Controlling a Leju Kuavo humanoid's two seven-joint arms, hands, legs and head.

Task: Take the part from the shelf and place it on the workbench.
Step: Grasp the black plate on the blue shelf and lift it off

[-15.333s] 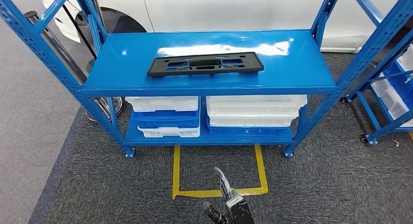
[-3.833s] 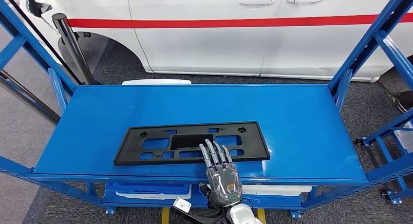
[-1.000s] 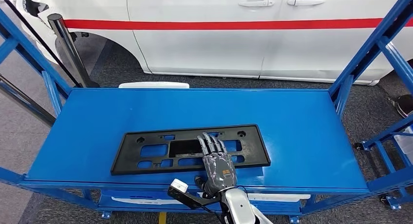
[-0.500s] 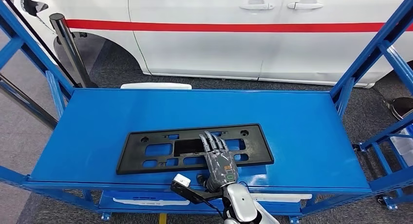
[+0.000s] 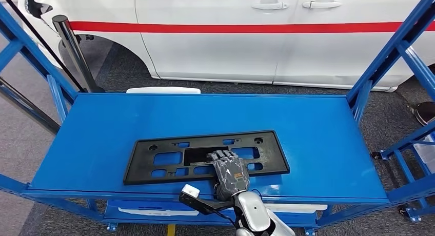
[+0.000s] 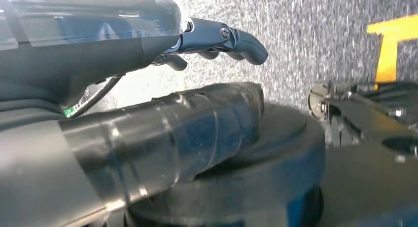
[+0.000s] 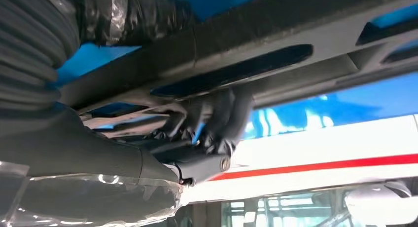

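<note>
The part is a long black plastic plate (image 5: 271, 155) with several cut-outs, lying flat near the front edge of the blue top shelf (image 5: 318, 123). My right hand (image 5: 231, 172) sits on its near middle, fingers curled down into the central opening and around the front rail. In the right wrist view those fingers (image 7: 231, 108) hook over a bar of the plate (image 7: 296, 19). My left hand (image 6: 222, 39) hangs over the grey carpet, fingers loosely apart and holding nothing.
A white car with a red stripe (image 5: 256, 41) stands just behind the shelf. Blue uprights rise at the left (image 5: 31, 56) and right (image 5: 390, 56). A black post (image 5: 72, 46) leans at the back left. White bins (image 5: 154, 211) sit on the lower shelf.
My right hand's fingers, lying flat and stretched out on the plate a moment ago, have curled down into its central opening. The plate itself has barely moved.
</note>
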